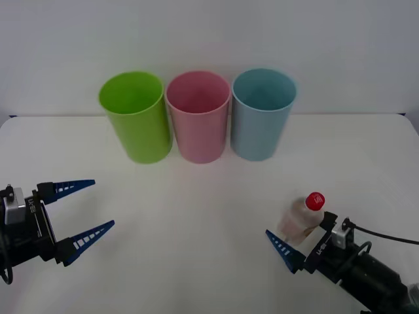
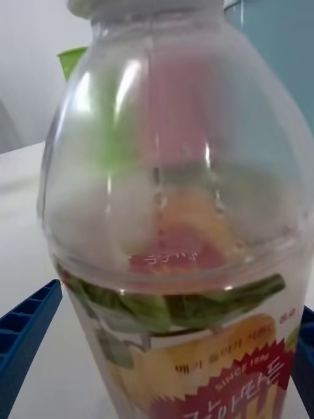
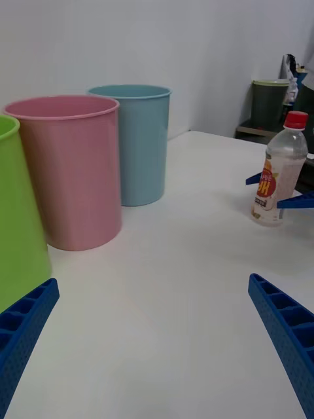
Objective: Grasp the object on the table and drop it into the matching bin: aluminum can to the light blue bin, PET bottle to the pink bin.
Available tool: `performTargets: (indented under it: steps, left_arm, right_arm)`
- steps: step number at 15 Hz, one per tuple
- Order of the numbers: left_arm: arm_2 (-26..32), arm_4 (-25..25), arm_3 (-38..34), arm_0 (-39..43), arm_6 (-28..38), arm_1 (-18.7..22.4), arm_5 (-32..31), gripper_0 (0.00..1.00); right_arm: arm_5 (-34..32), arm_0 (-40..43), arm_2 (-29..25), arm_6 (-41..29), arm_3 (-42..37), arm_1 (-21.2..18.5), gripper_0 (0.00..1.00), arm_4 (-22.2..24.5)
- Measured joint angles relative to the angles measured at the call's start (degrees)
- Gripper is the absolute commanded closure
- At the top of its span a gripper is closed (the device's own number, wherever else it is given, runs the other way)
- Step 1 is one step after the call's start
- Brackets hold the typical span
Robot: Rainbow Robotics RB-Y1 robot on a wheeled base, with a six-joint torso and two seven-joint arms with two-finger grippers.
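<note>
1. Front view:
   - PET bottle [image 1: 303, 219] upright on the table [image 1: 196, 229], near the robot's right, well apart from the three bins at the back.
   - Right gripper [image 1: 302, 237] low on the table with blue fingers spread either side of the bottle; not yet closed on it, as far as can be judged.
   - Left gripper [image 1: 82, 210] parked at the left edge, fingers apart, holding nothing.
   - Back row, left to right: lime green bin [image 1: 135, 116], pink bin [image 1: 198, 115], light blue bin [image 1: 262, 113], standing just beside one another. Insides appear empty as far as visible.

2. Right wrist view:
   - Bottle [image 2: 176, 216] very close, between the two blue fingertips [image 2: 26, 340] at the lower corners; jaws wide, a gap visible on the one side.
   - Clear, seemingly empty body with a printed label low down.
   - Green, pink and blue bins blurred through and behind the plastic.

3. Left wrist view:
   - Bottle [image 3: 277, 171] with red cap standing upright, the right gripper's blue fingers [image 3: 294, 200] flanking its lower half.
   - Pink bin [image 3: 70, 170] between the green one [image 3: 16, 222] and the light blue bin [image 3: 134, 141].

4. Risks, as judgement:
   - Light, tall, smooth bottle: likely tipped or pushed away if one finger lands first.
   - Thin wall: may buckle and slip under a hard squeeze.
   - Neighbouring rims so close: slightly off-centre release could drop it into the wrong bin or knock a bin over.
</note>
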Motion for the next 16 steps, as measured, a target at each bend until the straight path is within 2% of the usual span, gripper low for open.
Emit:
performTargets:
  steps: [1,2,6,16]
  left_arm:
    - [0.0,0.0,0.0,0.0,0.0,0.0,0.0,0.0]
    - [0.0,0.0,0.0,0.0,0.0,0.0,0.0,0.0]
    - [0.0,0.0,0.0,0.0,0.0,0.0,0.0,0.0]
    - [0.0,0.0,0.0,0.0,0.0,0.0,0.0,0.0]
  right_arm:
    - [0.0,0.0,0.0,0.3,0.0,0.0,0.92,-0.3]
    - [-0.1,-0.2,0.0,1.6,0.0,0.0,1.0,-0.9]
    - [-0.4,-0.6,-0.1,8.2,0.0,0.0,1.0,-3.0]
    - [-1.0,0.2,-0.1,7.6,0.8,-0.2,1.0,-4.0]
